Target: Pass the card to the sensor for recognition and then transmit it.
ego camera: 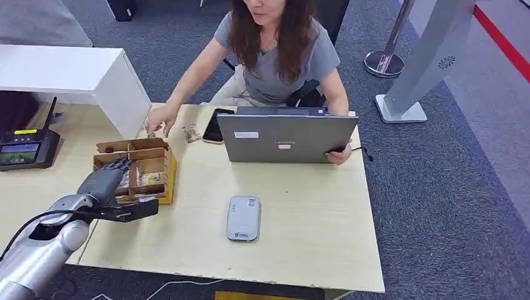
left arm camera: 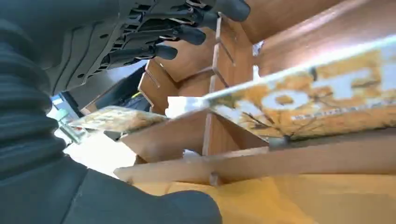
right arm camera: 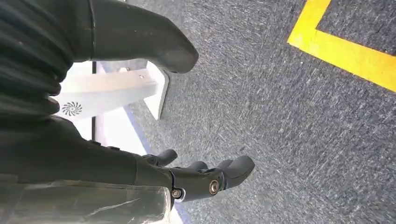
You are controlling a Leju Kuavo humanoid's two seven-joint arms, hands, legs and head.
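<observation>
Left hand (ego camera: 106, 175) hovers over the wooden divided box (ego camera: 159, 164) on the counter (ego camera: 300, 206), fingers (left arm camera: 182, 35) spread, holding nothing. Close up, a patterned card (left arm camera: 303, 98) leans inside one compartment. Right hand (right arm camera: 196, 179) hangs loosely spread above grey carpet (right arm camera: 280, 116).

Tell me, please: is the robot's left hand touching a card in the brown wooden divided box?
Cannot tell. In the head view the left hand overlaps the brown wooden divided box. In the left wrist view its fingers hover near the dividers, and neither contact nor gap shows plainly.
</observation>
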